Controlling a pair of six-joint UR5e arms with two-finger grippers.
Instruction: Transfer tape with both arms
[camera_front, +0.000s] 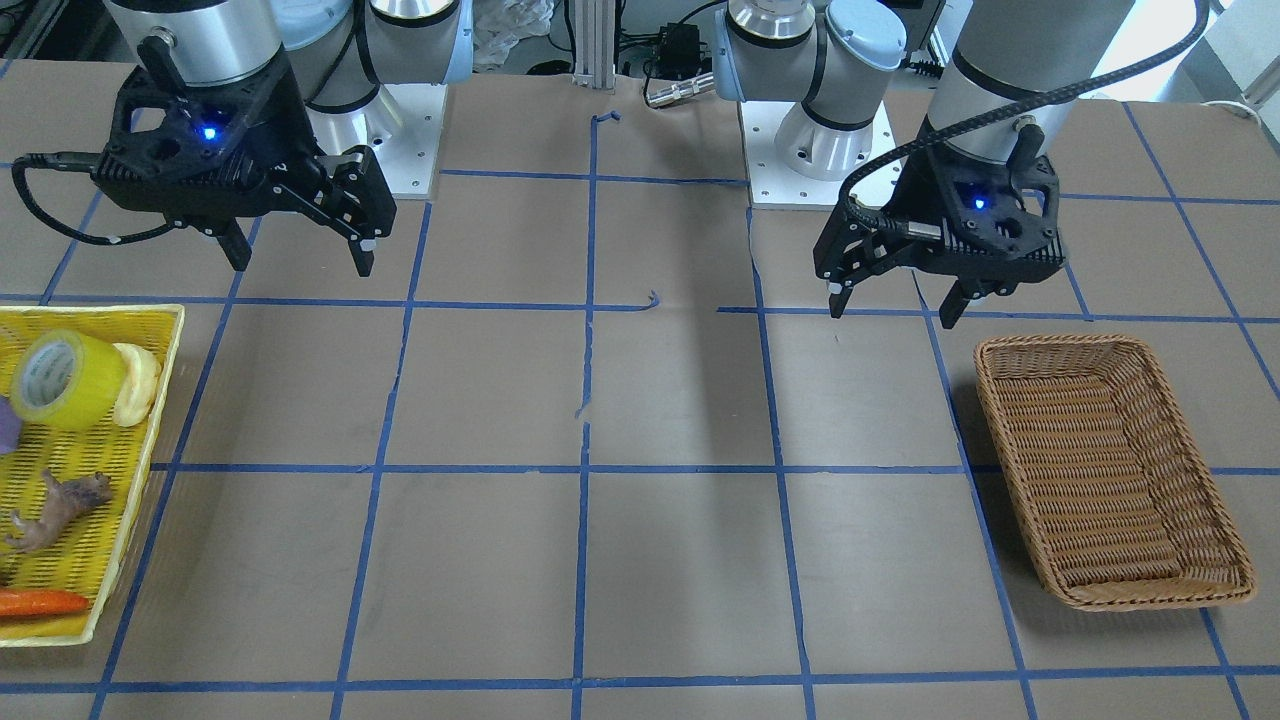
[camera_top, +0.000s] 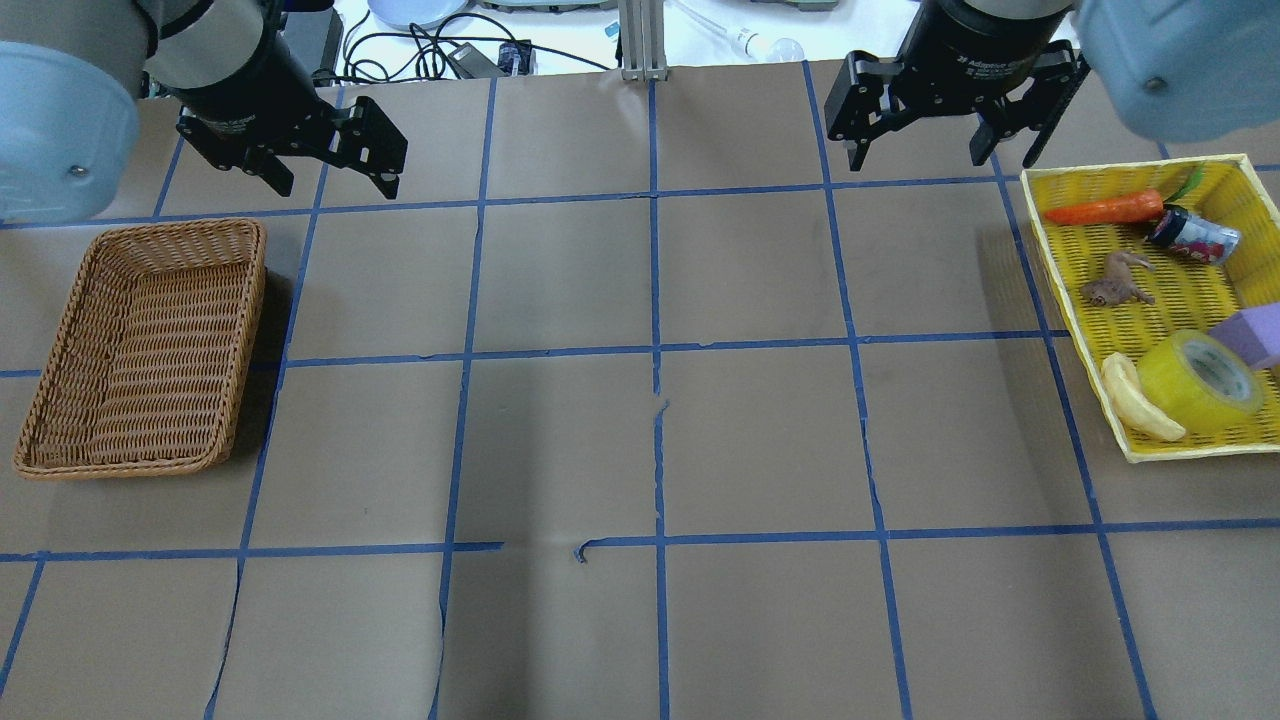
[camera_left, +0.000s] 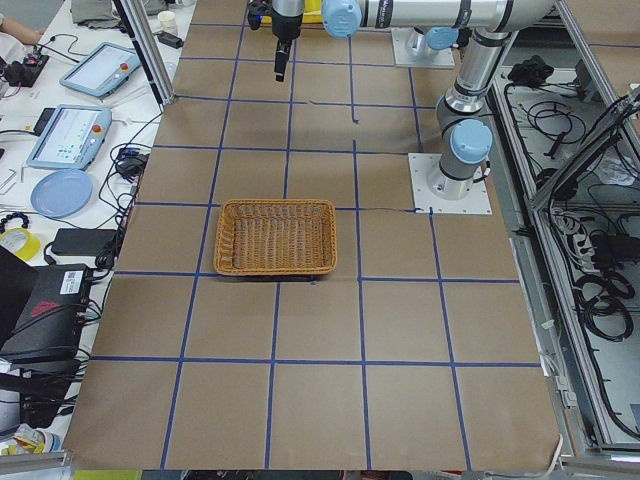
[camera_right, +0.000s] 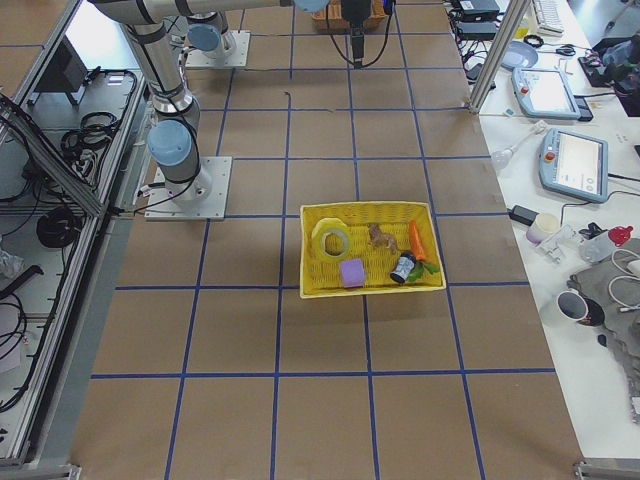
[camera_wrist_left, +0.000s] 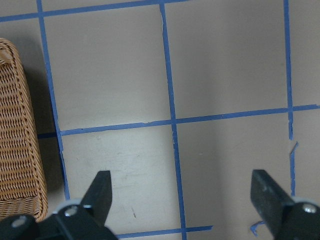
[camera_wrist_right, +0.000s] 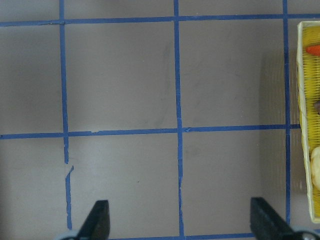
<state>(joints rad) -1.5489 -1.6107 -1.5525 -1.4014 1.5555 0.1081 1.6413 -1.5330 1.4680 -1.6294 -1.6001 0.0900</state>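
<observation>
Brown-papered table (camera_top: 760, 440), tape (camera_top: 1200, 383) in yellow basket (camera_top: 1185, 295) beside pale banana (camera_top: 1135, 400)

tape (camera_top: 1200, 382) in tray (camera_top: 1090, 176), beside banana (camera_top: 1138, 398)

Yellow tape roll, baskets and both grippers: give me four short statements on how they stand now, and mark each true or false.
1. The tape lies in the yellow basket, next to the pale banana piece. True.
2. The right gripper is shut on the tape. False: it is open, holds nothing and hangs over bare table, apart from the yellow basket.
3. The wicker basket holds a carrot. False: nothing lies in it; the carrot is in the yellow basket.
4. The left gripper is open and holds nothing. True.
</observation>
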